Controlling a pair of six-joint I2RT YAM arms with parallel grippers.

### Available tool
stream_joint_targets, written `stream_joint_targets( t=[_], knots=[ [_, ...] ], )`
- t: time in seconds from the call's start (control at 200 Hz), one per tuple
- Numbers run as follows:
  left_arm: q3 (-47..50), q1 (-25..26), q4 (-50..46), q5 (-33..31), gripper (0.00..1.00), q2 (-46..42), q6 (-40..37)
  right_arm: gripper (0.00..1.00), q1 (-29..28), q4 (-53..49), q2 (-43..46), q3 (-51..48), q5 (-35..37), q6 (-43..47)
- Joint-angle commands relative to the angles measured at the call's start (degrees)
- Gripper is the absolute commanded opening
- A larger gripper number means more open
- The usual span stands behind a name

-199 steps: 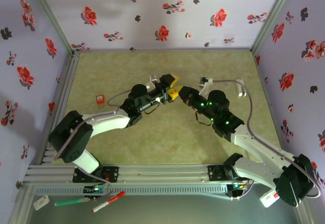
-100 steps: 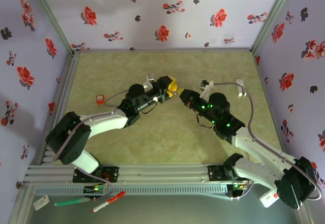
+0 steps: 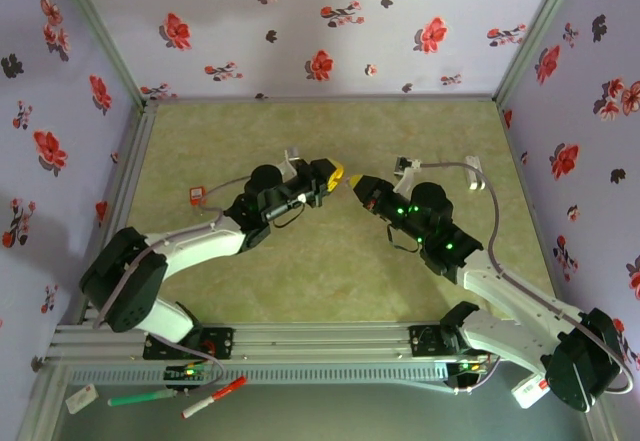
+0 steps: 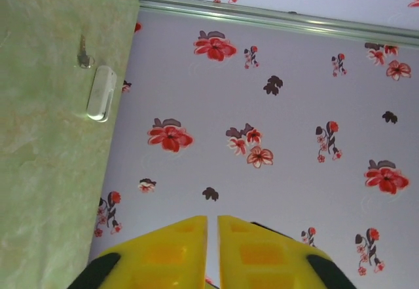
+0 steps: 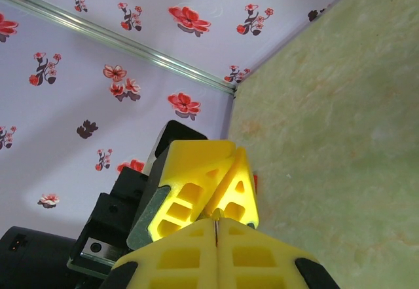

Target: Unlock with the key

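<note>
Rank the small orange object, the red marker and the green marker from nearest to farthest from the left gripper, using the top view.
1. small orange object, on the table, left of the left gripper.
2. red marker, at the near edge.
3. green marker, beside it, farther left.

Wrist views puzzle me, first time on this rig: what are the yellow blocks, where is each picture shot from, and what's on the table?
These are two robot arms bolted at the table's near edge. The overhead picture looks down from behind them: the left claw and right claw point nearly tip to tip. The other two pictures come from a camera on each wrist, so the yellow blocks at the bottom edge are that arm's own fingers; the upper ones in the right wrist view are the left claw's. The right claw looks closed, the left nearly closed; a thin sliver sits between the right claw's tips, too small to identify. On the table lie a small orange item at left, possibly the lock, and, seen from the left wrist, what looks like a key beside a white piece near the wall.
</note>
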State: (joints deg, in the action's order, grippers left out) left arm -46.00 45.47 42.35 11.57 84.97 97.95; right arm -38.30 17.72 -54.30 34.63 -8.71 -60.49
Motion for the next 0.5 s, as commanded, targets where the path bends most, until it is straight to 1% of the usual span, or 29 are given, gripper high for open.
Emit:
stream_joint_targets(
  t=[0.0,0.19,0.26,0.295,0.335,0.375,0.445,0.495],
  knots=[
    [-0.1,-0.8,-2.5,-0.8,0.00,-2.0,-3.0,0.00,-0.4,0.1,-0.1,0.0,0.4,0.9],
    [-0.6,-1.4,-4.2,-1.0,0.00,-2.4,-6.4,0.00,-0.5,0.9,-0.1,0.1,-1.4,1.3],
    [-1.9,-2.0,-6.3,-0.5,0.00,-3.5,-10.8,0.23,-0.4,-1.4,1.4,0.6,-1.3,2.5],
    [-2.9,-2.4,-7.7,-0.1,0.00,-4.4,-13.7,0.40,-0.4,-3.4,2.7,0.8,-0.6,3.1],
    [-4.3,-2.7,-10.7,0.5,0.00,-5.8,-18.0,0.53,-0.3,-5.4,4.5,1.1,0.0,4.1],
    [-6.1,-2.9,-15.1,1.0,0.00,-7.3,-22.6,0.63,0.0,-7.4,6.0,1.5,-0.2,5.5],
    [-10.5,-3.2,-24.1,1.8,0.00,-9.6,-32.1,0.76,1.3,-10.3,8.8,2.4,-1.8,7.6],
    [-13.7,-3.2,-29.4,2.5,0.00,-10.6,-39.4,0.84,2.2,-11.1,10.5,2.9,-3.4,8.6]
  ],
)
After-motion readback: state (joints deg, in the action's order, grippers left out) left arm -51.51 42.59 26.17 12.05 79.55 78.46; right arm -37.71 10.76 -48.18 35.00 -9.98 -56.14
